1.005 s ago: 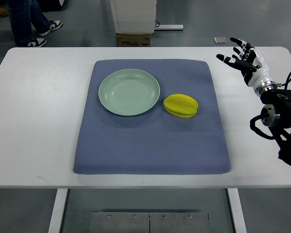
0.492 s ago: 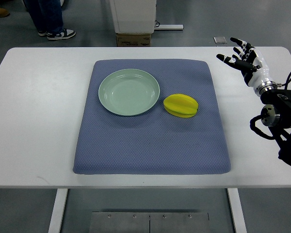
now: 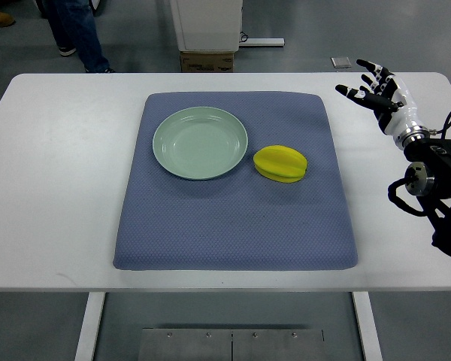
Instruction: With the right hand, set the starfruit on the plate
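A yellow starfruit (image 3: 281, 163) lies on the blue mat (image 3: 233, 218), just right of a pale green plate (image 3: 200, 142). The plate holds nothing. My right hand (image 3: 373, 86) is over the white table's far right, well to the right of the starfruit and apart from it. Its fingers are spread and hold nothing. The left arm does not show.
The mat lies in the middle of a white table (image 3: 52, 180). A person's legs (image 3: 77, 30) stand beyond the table's far left. A cardboard box (image 3: 207, 60) and a white cabinet (image 3: 207, 22) stand behind the table's far edge.
My right hand has stayed in place. The person behind the table has stepped to the right.
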